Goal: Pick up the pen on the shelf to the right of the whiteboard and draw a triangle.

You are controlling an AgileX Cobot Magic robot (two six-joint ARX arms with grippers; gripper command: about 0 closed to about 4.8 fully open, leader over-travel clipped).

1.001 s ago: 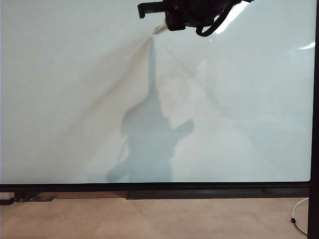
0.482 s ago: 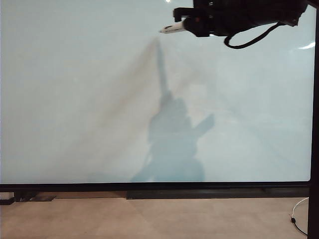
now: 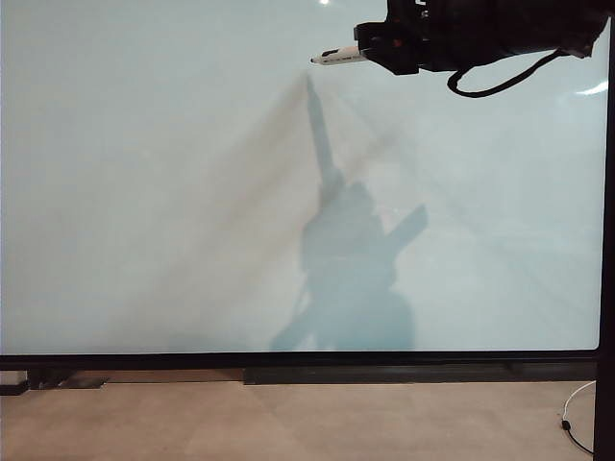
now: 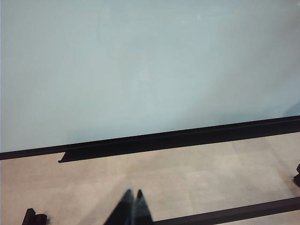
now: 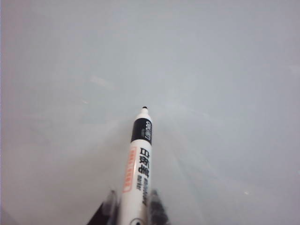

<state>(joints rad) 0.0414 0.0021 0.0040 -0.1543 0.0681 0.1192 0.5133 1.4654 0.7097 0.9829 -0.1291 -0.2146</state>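
The whiteboard (image 3: pixel 173 192) fills the exterior view, pale and glossy in a thin black frame, with no line drawn on it. My right gripper (image 3: pixel 377 50) hangs at the board's upper right, shut on the pen (image 3: pixel 338 57), a short white marker that sticks out leftward with its dark tip foremost. In the right wrist view the pen (image 5: pixel 138 164) stands between the fingers (image 5: pixel 156 206), its black tip close to the whiteboard (image 5: pixel 211 93); contact cannot be told. My left gripper (image 4: pixel 132 194) is shut and empty, low over the floor before the whiteboard (image 4: pixel 140 70). The shelf is out of view.
The board's black lower rail (image 3: pixel 307 363) runs along its foot above a beige floor (image 3: pixel 288 423). A white cable (image 3: pixel 575 413) lies at the floor's right. The arm's shadow (image 3: pixel 351 279) falls on the middle of the board. A black bar (image 4: pixel 225 216) crosses the floor near the left gripper.
The right arm has swung to the right along the top of the board, and the pen has turned from pointing down-left to nearly level. Its shadow moved right too. The left arm kept still.
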